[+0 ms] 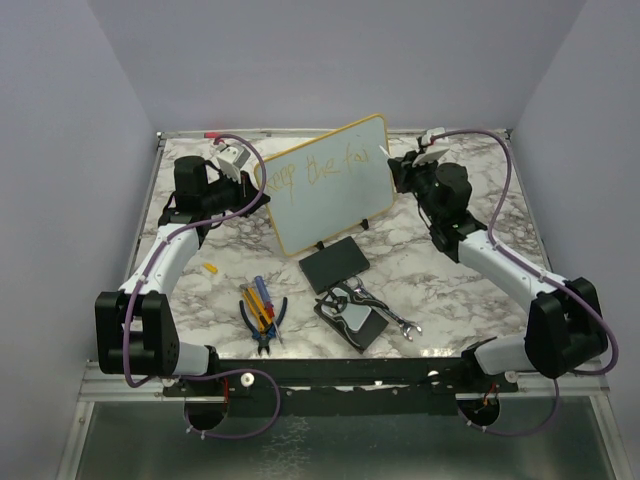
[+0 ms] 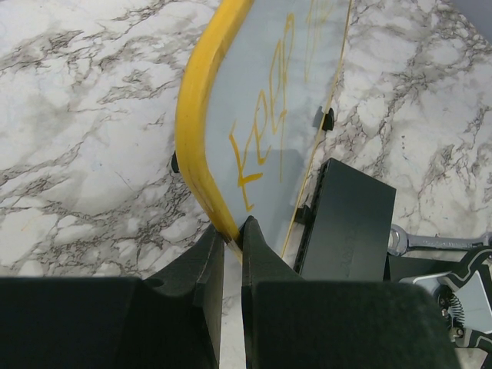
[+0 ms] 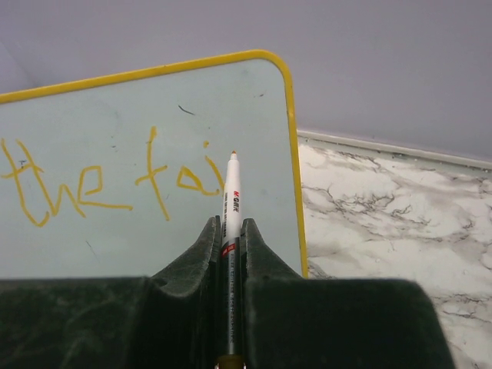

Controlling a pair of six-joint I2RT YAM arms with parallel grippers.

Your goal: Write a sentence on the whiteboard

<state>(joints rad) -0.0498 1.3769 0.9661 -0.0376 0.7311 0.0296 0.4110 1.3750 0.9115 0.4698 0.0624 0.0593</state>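
Note:
The whiteboard [image 1: 335,205] stands tilted upright at the back middle of the table, white with a yellow frame. The sentence [image 1: 322,165] in orange-yellow reads "keep the fai". My left gripper [image 1: 262,186] is shut on the board's left frame edge; in the left wrist view that gripper [image 2: 233,233] pinches the yellow frame of the whiteboard [image 2: 269,92], just below the word "Keep" [image 2: 265,134]. My right gripper [image 3: 231,227] is shut on a white marker [image 3: 230,196], whose tip sits at the whiteboard [image 3: 115,108] just right of the letters "fai" [image 3: 181,178].
A flat black pad [image 1: 333,264] lies in front of the board. Pliers and screwdrivers [image 1: 262,310] lie at the near left. A wrench and locking pliers [image 1: 368,308] rest on a dark block at the near middle. A small yellow piece [image 1: 209,267] lies by the left arm.

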